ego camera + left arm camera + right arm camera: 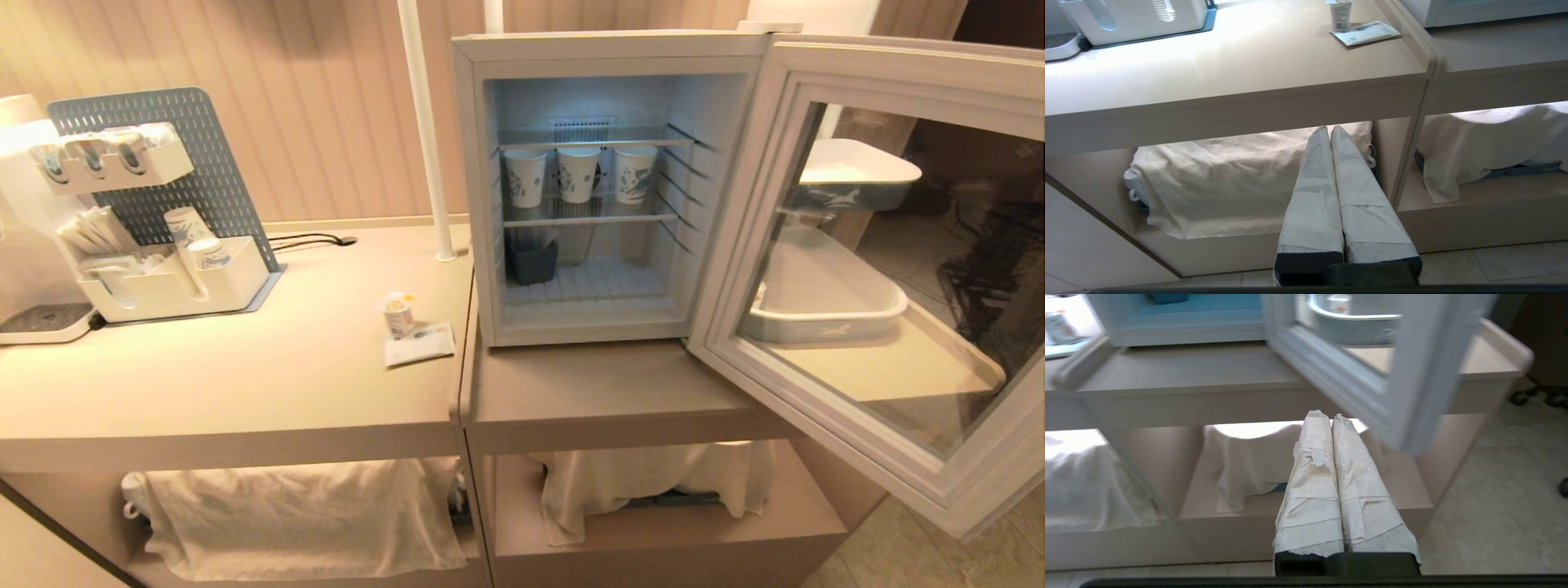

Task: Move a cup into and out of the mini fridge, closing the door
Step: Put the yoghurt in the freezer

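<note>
Left gripper (1329, 130): taped fingers pressed together, empty, parked low in front of the counter's open shelf. Right gripper (1331, 415): same, closed on nothing, hanging below the swung-out door (878, 269). Neither visible from the head.

Cup (398, 314) upright on the counter (245, 376), just left of the mini fridge (608, 188), standing on or against a flat white packet (419, 344). Long axis vertical, sealed lid facing up; print side hard to tell.

Risks, as judged:
- Squat and light, so likely to tip or skid if grabbed off-centre; packet underneath could slide with it.
- Near the seam between the two counters, so could catch there if pushed instead of lifted.
- Middle shelf already full with three tall paper cups (578, 173); easy to knock those on entry.
- Door wide open over the right side, in the right arm's path when raised.
</note>
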`<state>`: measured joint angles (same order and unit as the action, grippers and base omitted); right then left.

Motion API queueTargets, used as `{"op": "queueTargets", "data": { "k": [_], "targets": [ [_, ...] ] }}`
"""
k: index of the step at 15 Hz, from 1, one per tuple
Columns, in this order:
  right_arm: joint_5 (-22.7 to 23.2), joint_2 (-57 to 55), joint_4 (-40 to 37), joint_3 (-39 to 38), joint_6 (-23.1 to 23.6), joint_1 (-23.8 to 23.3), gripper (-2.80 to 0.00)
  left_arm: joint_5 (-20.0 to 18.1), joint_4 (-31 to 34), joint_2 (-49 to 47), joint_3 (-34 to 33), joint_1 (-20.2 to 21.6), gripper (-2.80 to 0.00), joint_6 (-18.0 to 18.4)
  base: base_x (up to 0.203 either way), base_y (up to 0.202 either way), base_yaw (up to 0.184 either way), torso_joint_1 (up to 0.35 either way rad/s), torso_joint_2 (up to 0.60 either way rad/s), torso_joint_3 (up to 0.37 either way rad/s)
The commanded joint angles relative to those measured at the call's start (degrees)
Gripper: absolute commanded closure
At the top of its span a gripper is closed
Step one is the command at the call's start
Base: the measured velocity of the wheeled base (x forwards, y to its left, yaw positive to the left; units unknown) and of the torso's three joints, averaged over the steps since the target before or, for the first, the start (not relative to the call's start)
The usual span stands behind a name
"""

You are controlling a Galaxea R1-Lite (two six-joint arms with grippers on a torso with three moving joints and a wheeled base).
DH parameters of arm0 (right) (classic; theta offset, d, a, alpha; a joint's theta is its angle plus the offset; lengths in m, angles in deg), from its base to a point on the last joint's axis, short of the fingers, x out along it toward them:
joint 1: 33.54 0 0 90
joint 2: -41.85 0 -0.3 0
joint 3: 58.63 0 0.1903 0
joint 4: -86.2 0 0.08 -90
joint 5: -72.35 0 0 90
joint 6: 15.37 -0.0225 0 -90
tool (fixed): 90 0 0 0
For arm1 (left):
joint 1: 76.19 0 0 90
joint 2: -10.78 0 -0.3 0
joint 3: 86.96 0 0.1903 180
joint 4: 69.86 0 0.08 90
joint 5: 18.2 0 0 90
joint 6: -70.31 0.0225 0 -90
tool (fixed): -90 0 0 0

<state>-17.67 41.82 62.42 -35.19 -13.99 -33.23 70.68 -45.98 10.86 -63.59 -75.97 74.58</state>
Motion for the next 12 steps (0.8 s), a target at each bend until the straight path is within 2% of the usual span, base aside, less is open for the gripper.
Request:
{"op": "queueTargets", "data": {
  "k": [1,8,12],
  "targets": [
    [0.02,-0.06,-0.03,0.01,0.03,0.05,0.00,-0.02,0.02,0.01,-0.09,0.04,0.00,0.01,0.000,0.193,-0.001,-0.001,0.00,0.002],
    [0.02,-0.06,-0.03,-0.04,0.03,0.05,0.00,-0.02,0.02,0.01,-0.09,0.04,0.00,-0.05,-0.007,0.194,-0.001,0.002,0.00,0.002],
    [0.02,-0.06,-0.03,-0.07,0.03,0.05,0.00,-0.02,0.02,0.01,-0.09,0.04,0.00,-0.05,-0.133,0.140,-0.001,0.004,0.00,0.000]
  ]
}}
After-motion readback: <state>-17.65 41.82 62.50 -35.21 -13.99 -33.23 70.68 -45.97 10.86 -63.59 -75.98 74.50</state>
